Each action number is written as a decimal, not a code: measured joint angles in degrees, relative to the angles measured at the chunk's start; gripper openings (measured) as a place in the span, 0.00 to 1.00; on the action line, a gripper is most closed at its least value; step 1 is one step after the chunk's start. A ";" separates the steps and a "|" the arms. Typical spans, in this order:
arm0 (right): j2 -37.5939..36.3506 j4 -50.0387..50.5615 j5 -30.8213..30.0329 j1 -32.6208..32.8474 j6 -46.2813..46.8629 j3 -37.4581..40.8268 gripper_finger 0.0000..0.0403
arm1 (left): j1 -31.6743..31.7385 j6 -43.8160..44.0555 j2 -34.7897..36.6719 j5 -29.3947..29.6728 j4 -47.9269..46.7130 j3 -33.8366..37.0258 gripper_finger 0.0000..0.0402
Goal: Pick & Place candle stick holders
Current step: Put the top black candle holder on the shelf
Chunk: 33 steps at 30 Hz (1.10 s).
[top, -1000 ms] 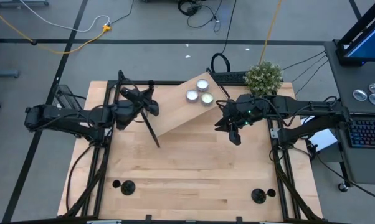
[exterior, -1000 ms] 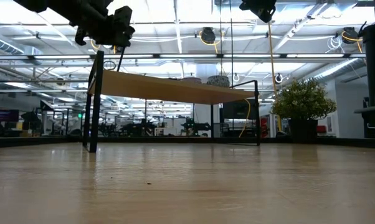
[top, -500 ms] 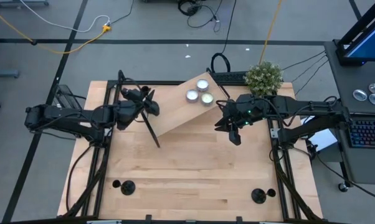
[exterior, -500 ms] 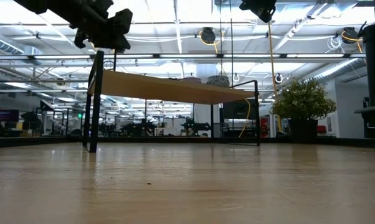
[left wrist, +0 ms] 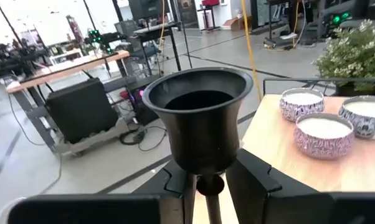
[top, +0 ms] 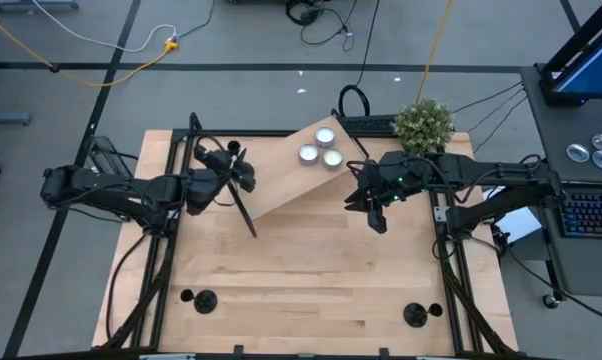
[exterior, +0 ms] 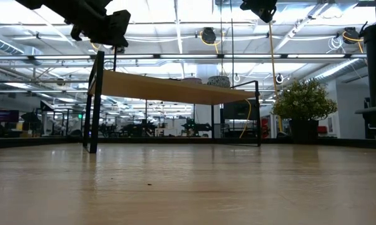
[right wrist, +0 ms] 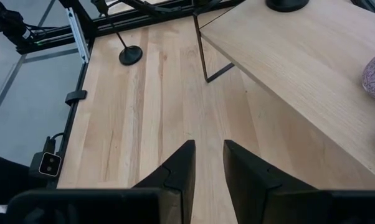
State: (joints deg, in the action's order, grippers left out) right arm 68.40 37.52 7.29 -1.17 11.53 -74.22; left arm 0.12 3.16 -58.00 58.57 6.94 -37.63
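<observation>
Left hand (left wrist: 206,186) opened around a candle stick holder's (left wrist: 200,118) stem, above the raised shelf's (top: 281,175) left end. Placing step; next, draw the hand back, clear of tealights (top: 319,147). Right hand (right wrist: 206,168) idle, fingers slightly parted, over the tabletop (top: 311,270).

- a robotics lab in an open industrial hall
- two arms on a framed wooden table (top: 311,290)
- cables (top: 101,45) across grey floor
- benches (left wrist: 63,68) and equipment beyond, strip lights (exterior: 175,28) overhead
</observation>
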 joint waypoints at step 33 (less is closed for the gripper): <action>0.00 0.00 0.02 0.02 -0.20 0.00 0.18 | -4.82 3.43 9.38 2.87 -14.65 -0.07 0.22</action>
State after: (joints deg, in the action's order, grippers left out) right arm 68.40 37.52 7.31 -1.15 11.33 -74.22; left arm -4.69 6.59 -48.62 61.44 -7.71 -37.69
